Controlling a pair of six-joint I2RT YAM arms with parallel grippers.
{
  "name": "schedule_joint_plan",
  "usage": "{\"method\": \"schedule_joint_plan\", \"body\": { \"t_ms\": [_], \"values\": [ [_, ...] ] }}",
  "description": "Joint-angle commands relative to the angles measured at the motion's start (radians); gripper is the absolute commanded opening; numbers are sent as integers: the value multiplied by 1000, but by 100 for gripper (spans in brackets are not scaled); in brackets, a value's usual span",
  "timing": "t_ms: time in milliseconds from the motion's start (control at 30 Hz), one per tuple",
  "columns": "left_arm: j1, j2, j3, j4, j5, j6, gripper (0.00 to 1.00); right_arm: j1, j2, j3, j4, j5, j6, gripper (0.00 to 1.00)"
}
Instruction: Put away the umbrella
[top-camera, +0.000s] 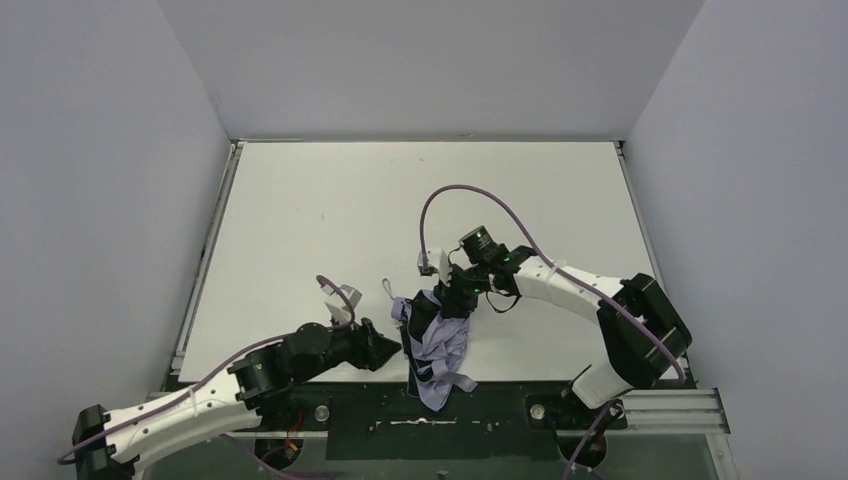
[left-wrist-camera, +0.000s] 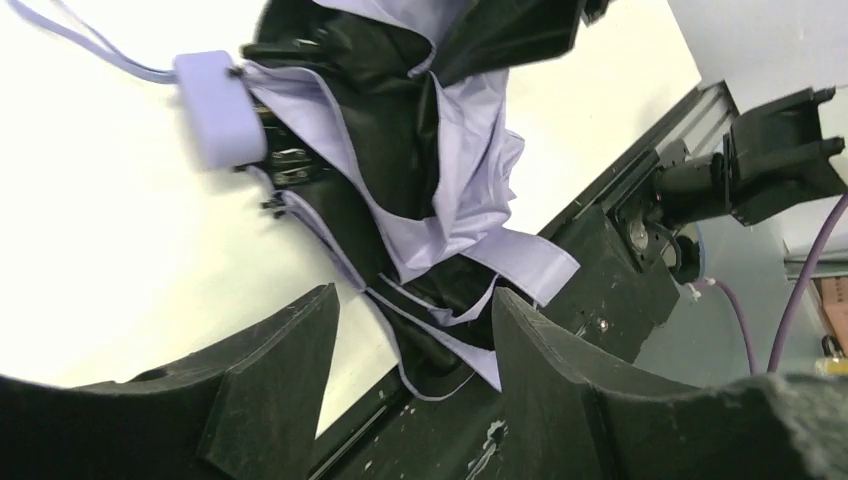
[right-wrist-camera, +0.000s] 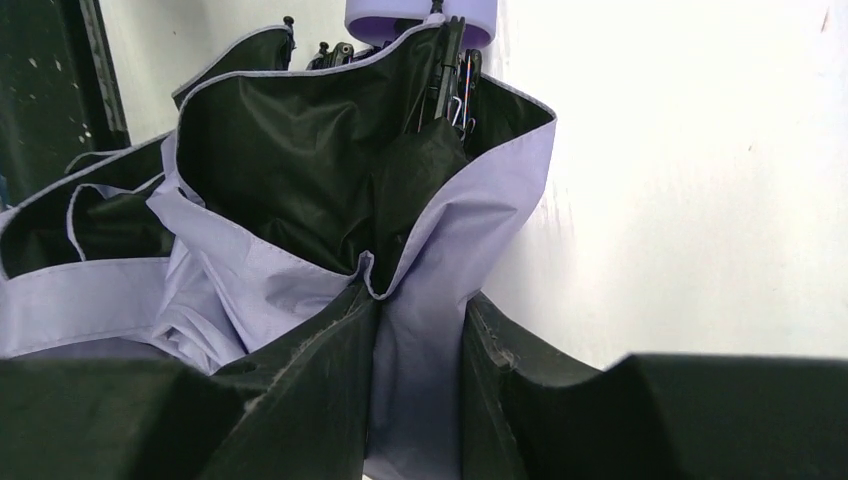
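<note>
The umbrella (top-camera: 437, 345) lies loosely bunched at the table's near edge, pale lavender fabric with a black lining, and part of it hangs over the black front strip. My right gripper (top-camera: 447, 298) is closing on a fold of its fabric (right-wrist-camera: 300, 270); in the right wrist view the gripper (right-wrist-camera: 420, 335) has lavender cloth between its jaws, with the lavender handle (right-wrist-camera: 420, 18) beyond. My left gripper (top-camera: 388, 350) is open just left of the umbrella. In the left wrist view the gripper (left-wrist-camera: 412, 310) has its jaws apart with loose fabric edges (left-wrist-camera: 470, 190) ahead, and the handle (left-wrist-camera: 215, 110) and wrist loop (left-wrist-camera: 80, 45) at upper left.
The white table (top-camera: 400, 200) is enclosed by grey walls on three sides. A black strip (top-camera: 500, 410) runs along its near edge between the arm bases. The right arm's base (left-wrist-camera: 775, 150) stands past the umbrella in the left wrist view. Purple cables (top-camera: 470, 195) loop above the right arm.
</note>
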Motion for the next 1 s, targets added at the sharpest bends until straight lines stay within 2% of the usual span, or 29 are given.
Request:
{"method": "schedule_joint_plan", "body": {
  "t_ms": [0,133,300,433,567,667,767,867,900,967],
  "values": [
    [23,-177,65,-314,-128,-2,56,37,-65,-37,84,110,-184,30],
    [82,-182,121,-354,-115,44,59,82,-110,-81,115,178,-277,29],
    [190,-32,233,-358,-47,146,61,135,-174,-191,275,363,-428,27],
    [311,98,325,-326,64,249,63,147,-186,-231,394,459,-468,27],
    [453,206,382,-242,258,314,66,171,-204,-196,301,401,-499,28],
    [518,313,451,-192,354,352,68,185,-236,-208,299,393,-484,28],
    [535,404,538,-234,429,423,67,186,-256,-212,274,357,-458,28],
    [531,436,544,-249,511,433,62,186,-268,-216,279,333,-429,29],
    [525,428,518,-218,535,402,61,185,-275,-222,294,327,-410,29],
    [496,389,425,-57,557,300,61,180,-287,-225,313,309,-369,29]
  ]
}}
